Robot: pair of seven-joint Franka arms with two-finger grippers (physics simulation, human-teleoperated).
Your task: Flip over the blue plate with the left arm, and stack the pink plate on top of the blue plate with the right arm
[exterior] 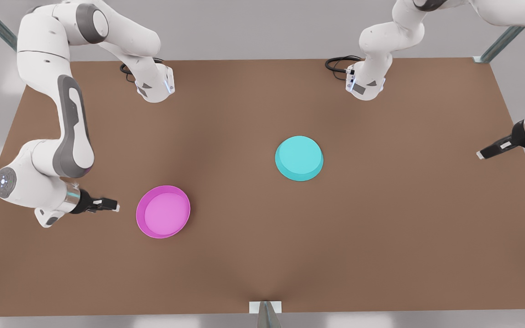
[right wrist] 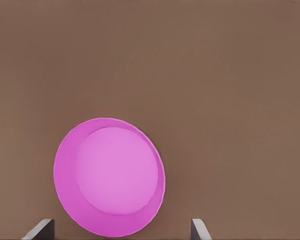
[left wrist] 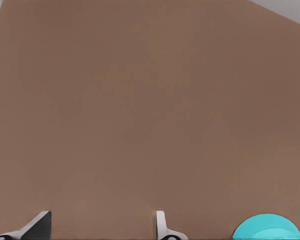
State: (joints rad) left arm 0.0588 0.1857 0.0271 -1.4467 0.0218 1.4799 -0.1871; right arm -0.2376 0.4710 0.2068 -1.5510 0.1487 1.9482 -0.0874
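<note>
**Both grippers empty, plates apart on the table**

Right gripper [exterior: 115, 206] sits low at the front view's left, just beside the pink plate [exterior: 163, 212] but not touching it. Its fingers [right wrist: 40, 230] are spread wide in the right wrist view, with the pink plate [right wrist: 110, 177] lying ahead between them — rim up, lighter inside showing.

Left gripper [exterior: 480, 155] hangs at the front view's right edge, well apart from the blue plate [exterior: 299, 158]. Its fingers [left wrist: 162, 227] stand open, nothing between them, and the blue plate [left wrist: 266, 227] shows off to one side.

Blue plate lies near the middle of the brown table [exterior: 381, 228], flat underside up — farther back than the pink one and clear of it.
</note>
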